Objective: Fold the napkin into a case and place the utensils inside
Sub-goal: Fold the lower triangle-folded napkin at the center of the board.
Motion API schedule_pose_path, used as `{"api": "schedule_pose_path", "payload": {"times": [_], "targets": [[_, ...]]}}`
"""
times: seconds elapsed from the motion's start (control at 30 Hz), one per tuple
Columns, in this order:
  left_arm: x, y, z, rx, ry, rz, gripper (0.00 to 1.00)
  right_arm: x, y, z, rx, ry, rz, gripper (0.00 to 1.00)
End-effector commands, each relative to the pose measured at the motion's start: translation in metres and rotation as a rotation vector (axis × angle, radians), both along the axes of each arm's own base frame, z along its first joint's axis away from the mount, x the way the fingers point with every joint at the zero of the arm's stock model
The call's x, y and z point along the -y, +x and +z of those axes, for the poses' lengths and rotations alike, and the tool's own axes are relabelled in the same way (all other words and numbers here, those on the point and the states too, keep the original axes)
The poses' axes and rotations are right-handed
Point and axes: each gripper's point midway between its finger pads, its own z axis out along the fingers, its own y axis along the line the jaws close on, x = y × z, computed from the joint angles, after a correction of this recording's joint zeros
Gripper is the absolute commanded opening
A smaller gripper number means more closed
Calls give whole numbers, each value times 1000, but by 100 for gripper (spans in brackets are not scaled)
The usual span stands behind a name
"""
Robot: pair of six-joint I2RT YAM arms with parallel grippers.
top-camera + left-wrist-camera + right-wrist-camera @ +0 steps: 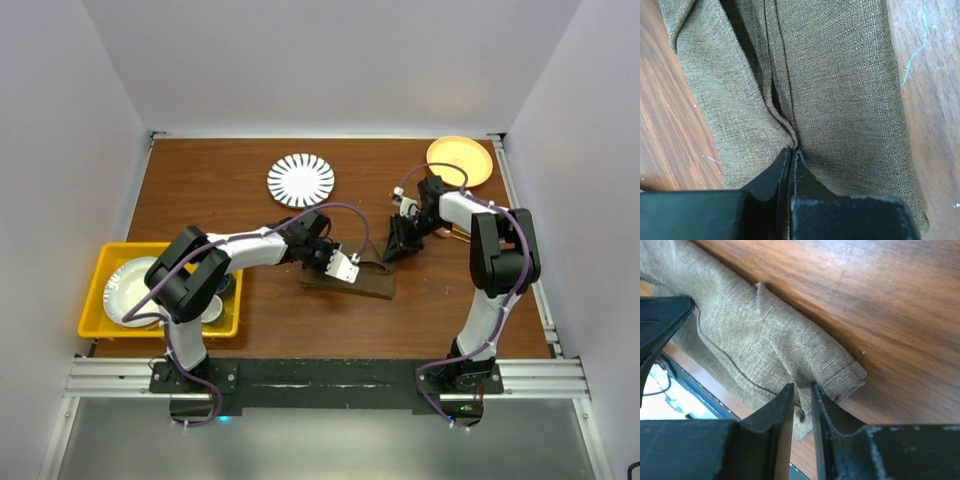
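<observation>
— Left gripper (792, 151), what is it doing?
— Jaws pressed together, pinching a raised fold of the napkin (840, 90) right at their tips; the cloth stretches away ahead of them, lying on the wooden table (670, 125) that shows on both sides
— And the right gripper (803, 388)?
— Its jaws stand a little apart, straddling the napkin's folded end corner. Whether they actually bite the cloth, I cannot tell. The rest of the cloth runs off to its left, wood beyond its tips
</observation>
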Motion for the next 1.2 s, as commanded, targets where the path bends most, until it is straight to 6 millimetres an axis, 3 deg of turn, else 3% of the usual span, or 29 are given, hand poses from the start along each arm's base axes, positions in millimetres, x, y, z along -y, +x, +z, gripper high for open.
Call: {"api": "schedule_pose_path", "payload": {"times": [0.0, 0.2, 0.43, 0.53, 0.77, 1.0, 1.1, 1.17], "targets": [[-9, -13, -24, -61, 50, -5, 0, 2, 9, 46, 118, -2, 64, 27], [-9, -14, -25, -64, 53, -12, 0, -13, 16, 71, 162, 82, 32, 28], [-10, -13, -23, -54, 58, -11, 0, -61, 11, 58, 153, 108, 64, 33], [-10, -13, -23, -54, 58, -11, 1, -68, 12, 48, 172, 61, 81, 34], [-11, -13, -20, -50, 54, -11, 4, -36, -3, -3, 104, -142, 104, 28], [-14, -14, -12, -63, 32, -4, 13, -19, -10, -18, 89, -237, 117, 23], [-11, -17, 6, -91, -26, 1, 19, -16, -10, -19, 95, -253, 119, 22], [-7, -15, 32, -105, -92, 18, 23, -15, -11, -20, 89, -255, 123, 21]]}}
